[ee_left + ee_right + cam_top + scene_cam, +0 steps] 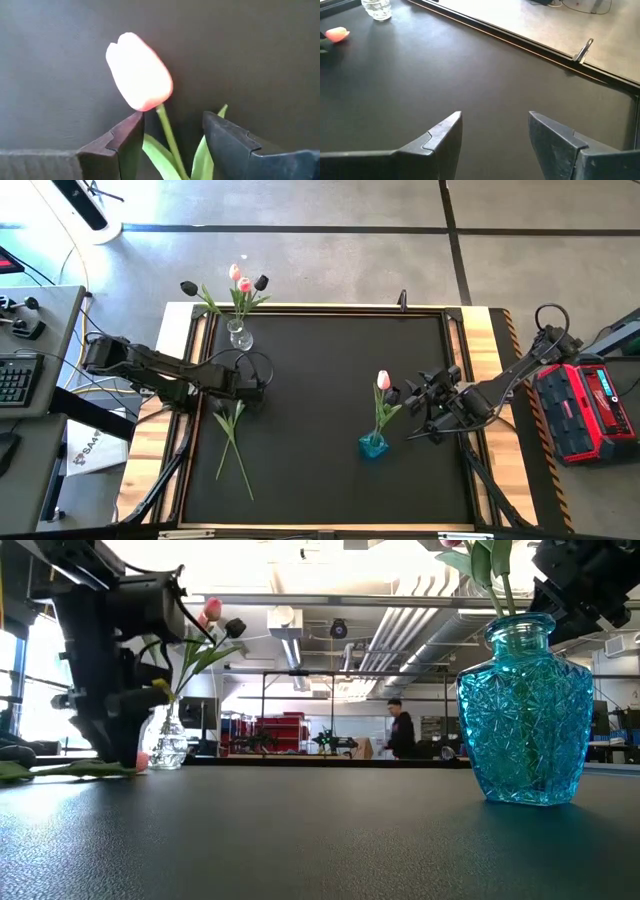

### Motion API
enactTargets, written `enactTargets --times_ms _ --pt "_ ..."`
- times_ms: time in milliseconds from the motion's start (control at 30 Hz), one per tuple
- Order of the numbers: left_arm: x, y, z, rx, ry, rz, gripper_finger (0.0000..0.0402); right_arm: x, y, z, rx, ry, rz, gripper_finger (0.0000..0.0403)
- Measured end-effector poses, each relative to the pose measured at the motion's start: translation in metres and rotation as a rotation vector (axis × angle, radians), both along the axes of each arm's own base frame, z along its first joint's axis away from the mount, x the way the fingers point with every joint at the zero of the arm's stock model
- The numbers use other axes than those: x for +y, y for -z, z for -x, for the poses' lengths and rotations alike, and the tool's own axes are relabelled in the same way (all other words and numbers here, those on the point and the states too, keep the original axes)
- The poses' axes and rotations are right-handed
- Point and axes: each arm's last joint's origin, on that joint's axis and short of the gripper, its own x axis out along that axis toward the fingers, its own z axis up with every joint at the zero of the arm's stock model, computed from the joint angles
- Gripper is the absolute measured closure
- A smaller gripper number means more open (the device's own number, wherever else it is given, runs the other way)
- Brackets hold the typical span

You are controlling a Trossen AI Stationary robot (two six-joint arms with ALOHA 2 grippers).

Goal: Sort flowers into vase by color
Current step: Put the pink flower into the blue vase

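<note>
Left gripper (pixel 172 142), jaws spread, straddles the thin green stem of a pale pink artificial tulip (pixel 140 72) lying flat on the matte black table mat (pixel 320 380), not clamped; only the left wrist view shows this gap. From above, two green stems (pixel 232 442) trail away from that gripper toward the front edge. Right gripper (pixel 495 132) hangs with jaws apart and nothing between them, just beside the faceted blue glass vase (pixel 525 715) holding one pink and one dark tulip (pixel 383 381). Clear glass vase (pixel 239 335) near the mat's far edge holds pink and dark-headed tulips (pixel 243 283). The low view shows a person (pixel 400 730) in the room behind.
</note>
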Motion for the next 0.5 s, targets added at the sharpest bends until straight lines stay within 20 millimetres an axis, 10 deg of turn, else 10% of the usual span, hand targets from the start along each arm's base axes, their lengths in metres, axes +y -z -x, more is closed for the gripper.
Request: enactTargets --times_ms 500 --pt "0.0045 0.0070 0.0030 -0.034 0.052 0.072 0.0356 0.0006 -0.0001 -0.0008 -0.009 -0.001 -0.007 0.0190"
